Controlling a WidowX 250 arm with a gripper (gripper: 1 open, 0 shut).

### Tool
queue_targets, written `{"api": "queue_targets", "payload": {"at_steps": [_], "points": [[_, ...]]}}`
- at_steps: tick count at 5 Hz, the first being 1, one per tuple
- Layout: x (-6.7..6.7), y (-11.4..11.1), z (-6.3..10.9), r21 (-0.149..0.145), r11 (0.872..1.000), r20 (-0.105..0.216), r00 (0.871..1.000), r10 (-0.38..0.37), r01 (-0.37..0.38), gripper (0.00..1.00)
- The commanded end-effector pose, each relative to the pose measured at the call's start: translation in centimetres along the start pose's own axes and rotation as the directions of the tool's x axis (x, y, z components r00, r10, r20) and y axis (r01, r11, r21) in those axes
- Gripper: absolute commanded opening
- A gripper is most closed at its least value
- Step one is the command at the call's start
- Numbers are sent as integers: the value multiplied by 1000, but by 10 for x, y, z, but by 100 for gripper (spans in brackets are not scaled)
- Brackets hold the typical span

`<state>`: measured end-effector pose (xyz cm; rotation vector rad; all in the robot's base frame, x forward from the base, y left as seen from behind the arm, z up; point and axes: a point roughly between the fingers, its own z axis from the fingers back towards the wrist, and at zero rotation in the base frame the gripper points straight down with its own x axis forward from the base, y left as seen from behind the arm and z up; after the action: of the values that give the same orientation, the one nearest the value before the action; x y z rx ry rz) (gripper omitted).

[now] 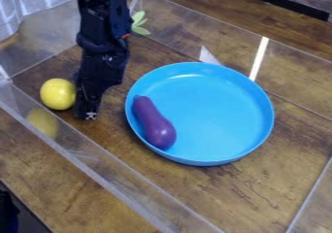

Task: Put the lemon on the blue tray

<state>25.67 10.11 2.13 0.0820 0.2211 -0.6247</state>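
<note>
On the wooden table (pixel 247 193), seen from the single camera view, the lemon (pixel 56 93) lies free to the left of the gripper (pixel 89 109), just beside it and perhaps touching its side, well outside the blue tray (pixel 247 91). The gripper points almost straight down with its tip at the table surface, its jaws drawn together on nothing; no fruit sits between them. An eggplant (pixel 154 121) lies inside the tray near its left rim, and green carrot leaves (pixel 138 23) show behind the arm. The lemon looks round and smooth, so the likely trouble is that another closing off-centre squeezes it sideways and sends it rolling further left toward the table edge. A lift from this pose would carry nothing. The eggplant also takes up part of the tray, so a lemon dropped against it could roll back over the shallow rim. No brand, label or legible writing is visible anywhere.
</note>
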Motion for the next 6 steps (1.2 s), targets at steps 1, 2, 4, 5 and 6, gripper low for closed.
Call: {"api": "queue_targets", "payload": {"at_steps": [1, 2, 4, 5, 6], "points": [[2, 9, 17, 47, 999, 25, 1000, 7, -9, 0], [1, 9, 21, 52, 999, 19, 1000, 5, -6, 0], [1, 9, 26, 60, 998, 8, 1000, 0, -1, 0], [1, 9, 30, 64, 998, 2, 1000, -3, 3, 0], [1, 9, 33, 67, 998, -5, 1000, -7, 7, 0]]}}
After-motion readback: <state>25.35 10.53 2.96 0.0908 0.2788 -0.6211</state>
